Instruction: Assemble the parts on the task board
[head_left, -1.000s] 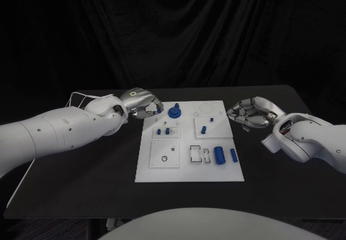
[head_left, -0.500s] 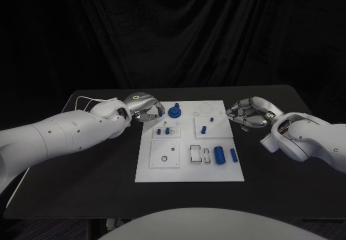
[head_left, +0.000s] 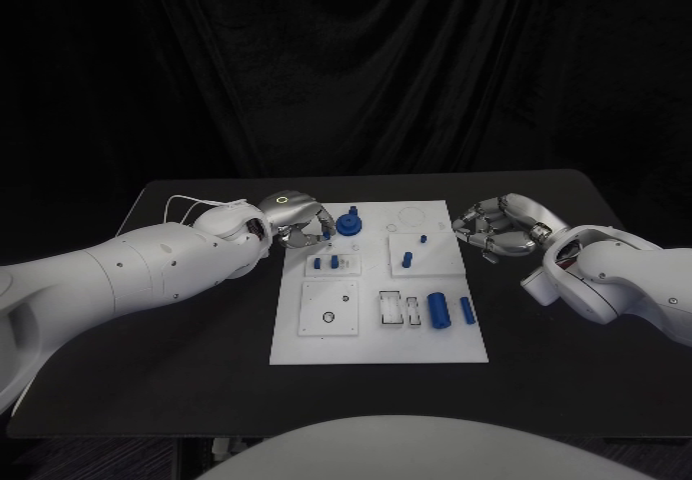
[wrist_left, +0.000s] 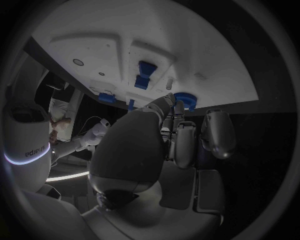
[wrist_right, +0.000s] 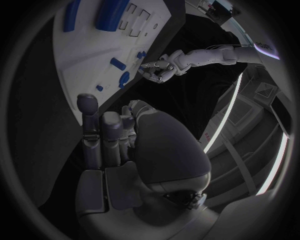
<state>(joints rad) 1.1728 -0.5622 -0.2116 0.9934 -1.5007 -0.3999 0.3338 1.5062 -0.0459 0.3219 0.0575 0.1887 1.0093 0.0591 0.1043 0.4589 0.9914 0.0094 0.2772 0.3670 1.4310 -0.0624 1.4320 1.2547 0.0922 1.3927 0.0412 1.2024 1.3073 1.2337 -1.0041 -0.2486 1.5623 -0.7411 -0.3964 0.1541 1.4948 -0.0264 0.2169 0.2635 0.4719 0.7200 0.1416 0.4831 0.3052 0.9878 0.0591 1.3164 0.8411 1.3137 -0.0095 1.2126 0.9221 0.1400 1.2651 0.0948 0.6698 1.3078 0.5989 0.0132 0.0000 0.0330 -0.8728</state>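
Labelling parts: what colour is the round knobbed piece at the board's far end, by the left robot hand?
Blue, clearest in the head view: round knobbed piece.

A black table (head_left: 173, 350) stands before a dark, pleated curtain (head_left: 361, 80) in dim light.

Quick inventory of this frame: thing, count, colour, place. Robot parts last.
Black table: one, under everything.
White task board plate: one, middle of the table.
Round blue knob part: one, far left of the board, beside the left hand's fingers.
Small blue peg parts: two, blue, upright near the board's left edge.
Long blue cylinder parts: two, blue, near right of the board.
Left hand: silver, fingers curled at the board's far left edge.
Right hand: silver, curled, off the board's right edge.
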